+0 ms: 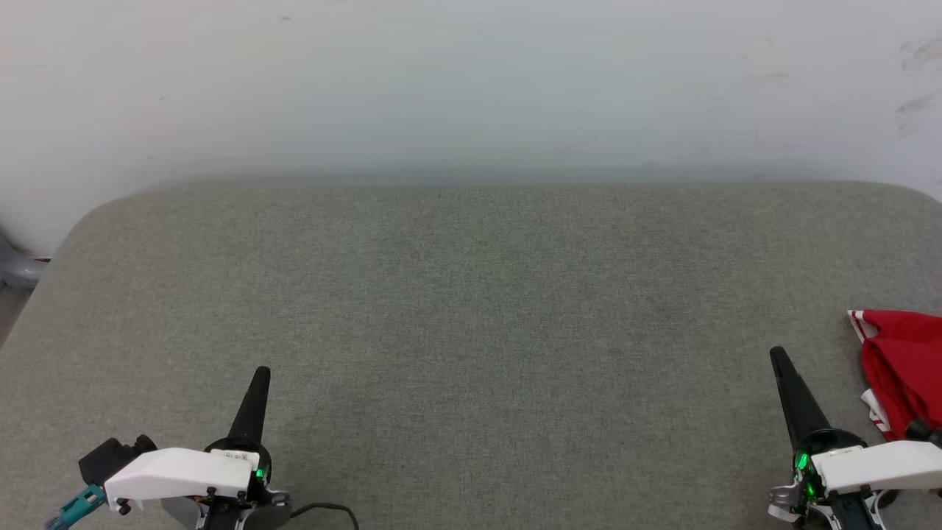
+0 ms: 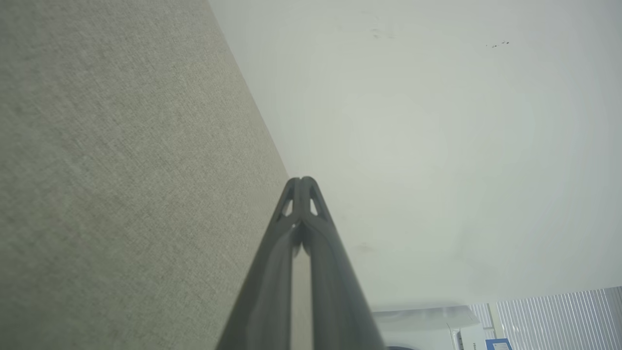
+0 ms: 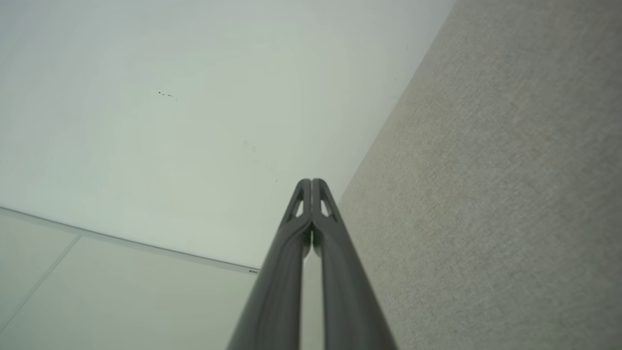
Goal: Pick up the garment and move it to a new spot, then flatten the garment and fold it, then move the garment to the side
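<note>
Head view looks down on a grey-green, fabric-covered surface (image 1: 471,331) with rounded far corners, set against a pale wall (image 1: 471,88) that bears a few dark scuffs toward the upper right. The garment (image 1: 904,361) lies bunched on the near right part of the surface, at the right edge of that view and cut off by the frame. It is red cloth in loose folds, with red-and-white striped trim at its upper left corner and again lower down its left side.

The right pincer (image 1: 777,355) sits at the lower right, just beside the garment and to its left. Its two dark fingers are pressed together into a single point that leans up and slightly left. The fingers are apart from the cloth, while the white wrist housing crosses in front of the garment's lower edge. Green lights (image 1: 802,462) glow at that wrist.

The left pincer (image 1: 261,372) sits at the lower left, well apart from the garment. It is likewise pressed together, pinching nothing, and points up the view. A dark cable (image 1: 327,509) curls by its base.

Left wrist view shows that arm's fingers (image 2: 269,291) meeting at the tips, with the surface along the left and the wall beyond. A white unit (image 2: 427,325) and a ribbed pale panel (image 2: 559,316) sit in the lower right corner. Right wrist view shows the other arm's fingers (image 3: 279,291) closed tip to tip, with the surface to the right and the wall to the left.
</note>
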